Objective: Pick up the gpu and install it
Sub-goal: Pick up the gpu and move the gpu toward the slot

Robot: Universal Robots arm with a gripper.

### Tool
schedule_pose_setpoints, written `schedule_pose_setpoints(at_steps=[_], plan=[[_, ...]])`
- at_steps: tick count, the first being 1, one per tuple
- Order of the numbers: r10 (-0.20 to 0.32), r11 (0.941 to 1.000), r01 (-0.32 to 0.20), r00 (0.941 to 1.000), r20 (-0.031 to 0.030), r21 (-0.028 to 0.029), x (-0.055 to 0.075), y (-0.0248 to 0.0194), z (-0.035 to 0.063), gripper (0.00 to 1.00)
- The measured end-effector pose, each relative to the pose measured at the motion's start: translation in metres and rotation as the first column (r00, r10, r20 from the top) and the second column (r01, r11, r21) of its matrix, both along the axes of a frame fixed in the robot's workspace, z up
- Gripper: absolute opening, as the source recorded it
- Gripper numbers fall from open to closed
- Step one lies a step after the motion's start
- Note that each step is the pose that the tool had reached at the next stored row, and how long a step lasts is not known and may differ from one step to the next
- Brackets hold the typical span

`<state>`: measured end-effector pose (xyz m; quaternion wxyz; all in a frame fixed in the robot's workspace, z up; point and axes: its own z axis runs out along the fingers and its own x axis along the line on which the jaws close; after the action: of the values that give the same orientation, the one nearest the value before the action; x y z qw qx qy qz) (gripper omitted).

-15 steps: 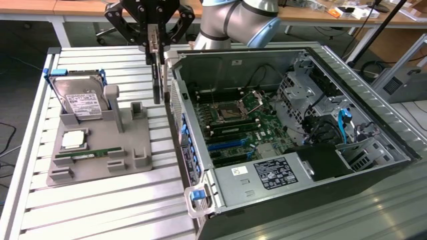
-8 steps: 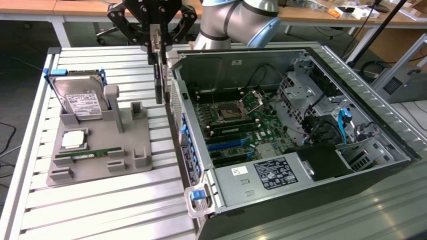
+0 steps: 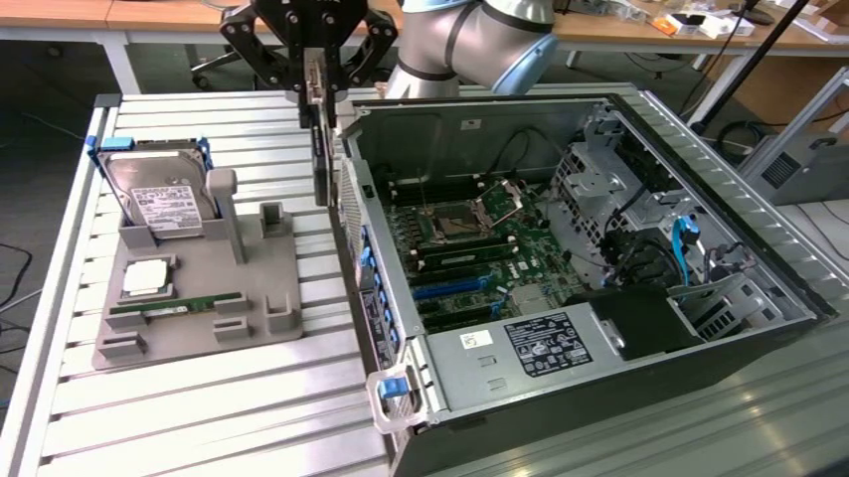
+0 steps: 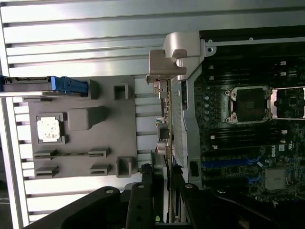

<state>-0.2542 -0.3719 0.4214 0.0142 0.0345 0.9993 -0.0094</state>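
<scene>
Nearest the wrist camera is the gripper (image 4: 164, 202). Its two black fingers (image 4: 142, 200) are pinched on the gpu (image 4: 163, 124) partway along, one finger on each flat face.

The gpu is a thin flat card, seen edge-on in both views. It has a dark board with small parts along it, and a silver metal bracket (image 4: 166, 64) with a bent tab at one end. In the exterior view the gripper (image 3: 318, 89) holds the gpu (image 3: 321, 159) upright, bracket end at the far side. The card hangs at the far side of the scene, just beside the outer wall of the computer case (image 3: 531, 397) on the exterior view's left. It is over the gap between that wall and the grey holder (image 3: 265, 328). Whether the bracket touches the case wall cannot be told.

There is one gpu and one open case. The case lies on its side with the motherboard (image 3: 464, 229) facing up, and a blue latch (image 3: 393, 390) sits at its near corner.

To the exterior view's left of the card, the one grey holder carries three parts:
- One silver hard drive (image 3: 159, 199) with a white label stands upright in a blue frame at the far end.
- One square processor chip (image 3: 143, 278) lies flat nearer in.
- One narrow green RAM stick (image 3: 179, 301) lies just near of the chip.

Case and holder both rest on one ribbed metal table (image 3: 199, 417).
</scene>
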Motion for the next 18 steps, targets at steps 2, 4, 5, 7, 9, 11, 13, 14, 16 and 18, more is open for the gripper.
schedule_pose_setpoints(at_steps=[2,4,5,7,9,11,13,14,16,18], plan=[[0.000,1.0000,0.000,1.0000,0.0000,0.0000,0.0011,0.0000,0.0000,0.27],[0.000,1.0000,0.000,1.0000,0.0000,0.0000,0.0021,0.0000,0.0000,0.27],[0.000,1.0000,0.000,1.0000,0.0000,0.0000,0.0024,0.0000,0.0000,0.27],[0.000,1.0000,0.000,1.0000,0.0000,0.0000,0.0034,0.0000,0.0000,0.27],[0.000,1.0000,0.000,1.0000,0.0000,0.0000,0.0040,0.0000,0.0000,0.27],[0.000,1.0000,0.000,1.0000,0.0001,0.0000,0.0046,0.0000,0.0000,0.27],[0.000,1.0000,0.000,1.0000,0.0000,0.0000,0.0053,0.0000,0.0000,0.27],[0.000,1.0000,0.000,1.0000,0.0000,0.0001,0.0056,0.0000,0.0000,0.27],[0.000,1.0000,0.000,1.0000,0.0000,0.0001,0.0063,0.0000,0.0000,0.27],[0.000,1.0000,0.000,1.0000,0.0000,0.0000,0.0071,0.0000,0.0000,0.27]])
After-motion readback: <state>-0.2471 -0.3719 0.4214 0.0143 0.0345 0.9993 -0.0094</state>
